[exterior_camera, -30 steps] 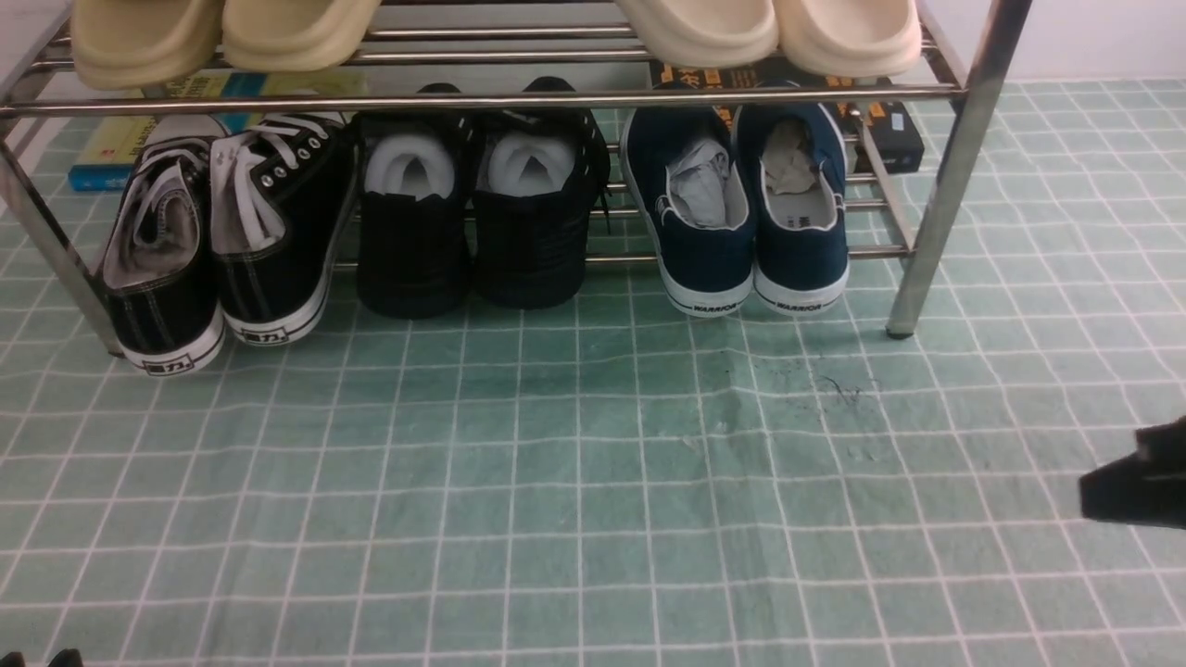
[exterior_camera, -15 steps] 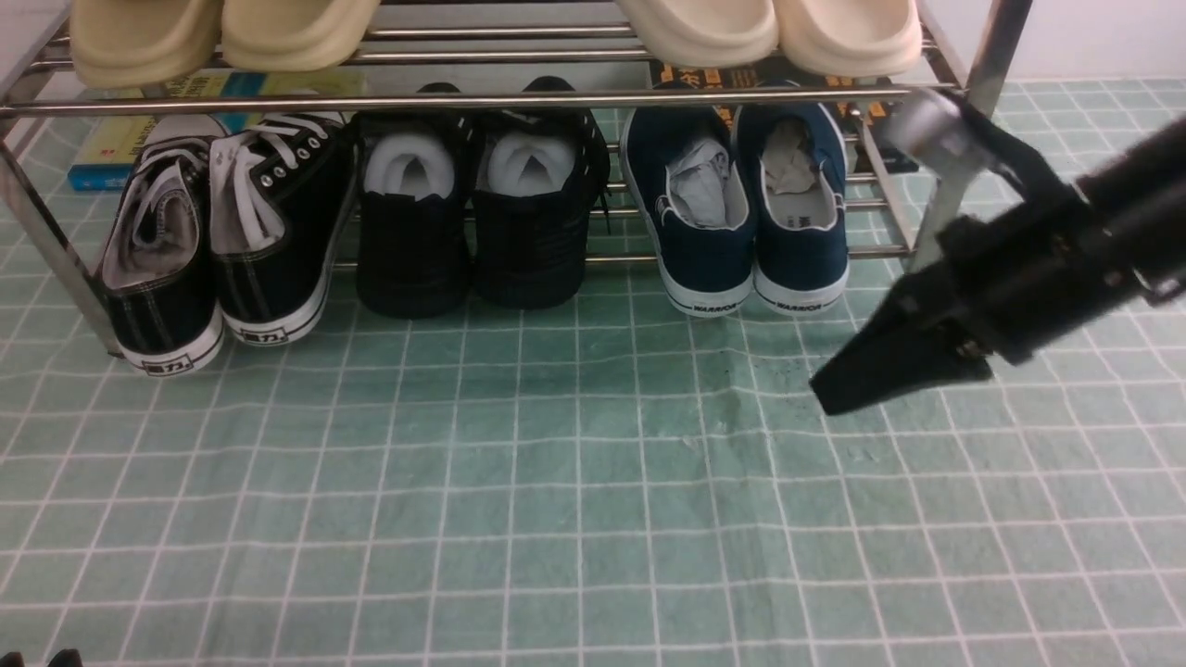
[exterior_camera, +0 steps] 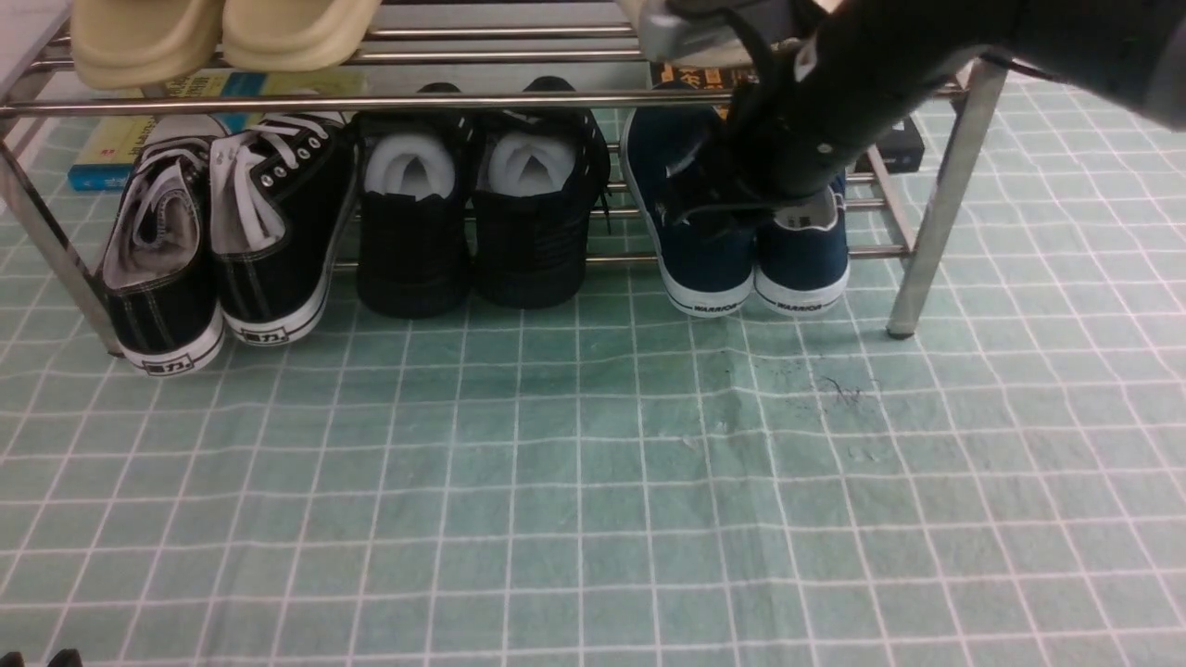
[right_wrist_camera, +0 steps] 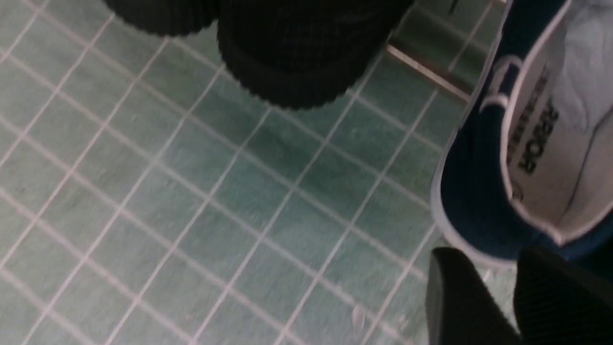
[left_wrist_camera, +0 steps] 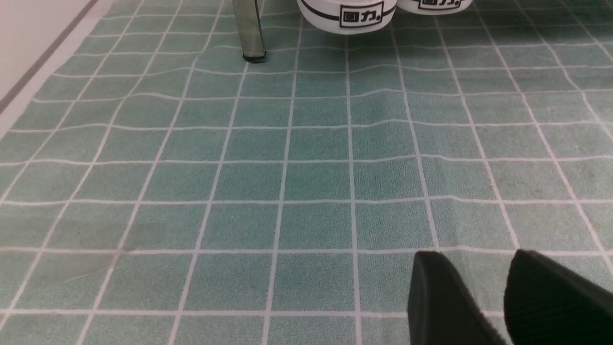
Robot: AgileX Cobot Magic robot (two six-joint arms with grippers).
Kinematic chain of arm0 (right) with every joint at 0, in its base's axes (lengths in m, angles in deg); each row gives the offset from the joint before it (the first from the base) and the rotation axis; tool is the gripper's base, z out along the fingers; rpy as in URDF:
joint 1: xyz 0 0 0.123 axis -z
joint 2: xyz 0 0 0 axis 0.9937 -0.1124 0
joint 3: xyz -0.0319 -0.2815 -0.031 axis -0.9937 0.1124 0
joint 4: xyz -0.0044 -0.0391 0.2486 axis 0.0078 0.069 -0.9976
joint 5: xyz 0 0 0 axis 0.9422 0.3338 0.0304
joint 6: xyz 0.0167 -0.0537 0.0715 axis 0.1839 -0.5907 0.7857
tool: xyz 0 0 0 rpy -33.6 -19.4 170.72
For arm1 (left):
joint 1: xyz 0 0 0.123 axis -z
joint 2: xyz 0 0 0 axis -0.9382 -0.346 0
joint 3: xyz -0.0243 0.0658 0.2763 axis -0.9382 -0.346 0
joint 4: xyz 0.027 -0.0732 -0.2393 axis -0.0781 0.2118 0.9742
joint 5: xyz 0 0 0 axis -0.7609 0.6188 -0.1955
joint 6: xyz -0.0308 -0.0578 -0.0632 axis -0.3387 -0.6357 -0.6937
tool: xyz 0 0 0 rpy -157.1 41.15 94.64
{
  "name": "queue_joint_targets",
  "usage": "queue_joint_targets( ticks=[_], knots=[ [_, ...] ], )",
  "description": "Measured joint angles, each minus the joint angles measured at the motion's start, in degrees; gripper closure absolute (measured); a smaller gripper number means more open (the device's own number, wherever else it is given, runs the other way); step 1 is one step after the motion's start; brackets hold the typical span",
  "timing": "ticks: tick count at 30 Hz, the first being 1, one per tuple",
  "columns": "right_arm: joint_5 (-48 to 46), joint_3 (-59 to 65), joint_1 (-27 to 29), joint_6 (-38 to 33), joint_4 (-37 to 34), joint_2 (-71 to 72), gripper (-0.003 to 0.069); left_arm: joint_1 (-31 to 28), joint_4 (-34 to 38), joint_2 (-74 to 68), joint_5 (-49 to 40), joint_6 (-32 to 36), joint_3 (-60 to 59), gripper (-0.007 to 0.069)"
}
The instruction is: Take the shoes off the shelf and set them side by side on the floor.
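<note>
The navy shoes stand side by side on the lower tier of the chrome shelf (exterior_camera: 463,99), heels toward me: the left one (exterior_camera: 704,273) and the right one (exterior_camera: 804,269). My right arm reaches in from the upper right and covers both collars. Its gripper (exterior_camera: 709,208) hangs over the left shoe's opening. In the right wrist view the gripper (right_wrist_camera: 488,254) is open, with nothing between its fingers, just off that shoe's heel (right_wrist_camera: 479,206). My left gripper (left_wrist_camera: 476,254) is open above the green gridded floor (exterior_camera: 556,463), far from the shoes.
Black lace-up sneakers (exterior_camera: 222,241) and all-black shoes (exterior_camera: 473,222) share the lower tier. Cream slippers (exterior_camera: 222,32) sit on the upper tier. Books (exterior_camera: 111,148) lie behind the rack. The right front leg (exterior_camera: 936,204) stands beside my right arm. A rack leg (left_wrist_camera: 249,33) shows ahead of my left gripper.
My right arm swept from the lower right edge up and left, and now sits over the navy shoes. The shoes and the left gripper have not moved.
</note>
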Motion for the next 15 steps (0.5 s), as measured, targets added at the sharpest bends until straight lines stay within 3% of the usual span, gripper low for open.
queue_joint_targets(
  ticks=[2,3,4,6,15],
  knots=[
    [3.64,-0.26,-0.2,0.05,1.02,-1.95,0.035,0.0,0.0,0.0,0.0,0.0,0.0,0.0383],
    [3.92,-0.26,-0.2,0.05,1.16,-1.95,0.0344,0.0,-0.05,0.0,0.0,0.0,0.0,0.0383],
    [6.3,-0.26,-0.2,0.22,2.17,-3.44,0.0286,0.0,-0.05,0.0,0.0,0.0,0.0,0.0383],
    [7.92,-0.26,-0.2,0.22,3.05,-4.65,0.0253,0.0,-0.05,0.0,0.0,0.0,0.0,0.0383],
    [12.95,-0.32,-0.2,0.26,5.57,-8.6,0.0237,0.0,-0.95,0.05,0.0,0.0,0.0,0.0383]
  ],
)
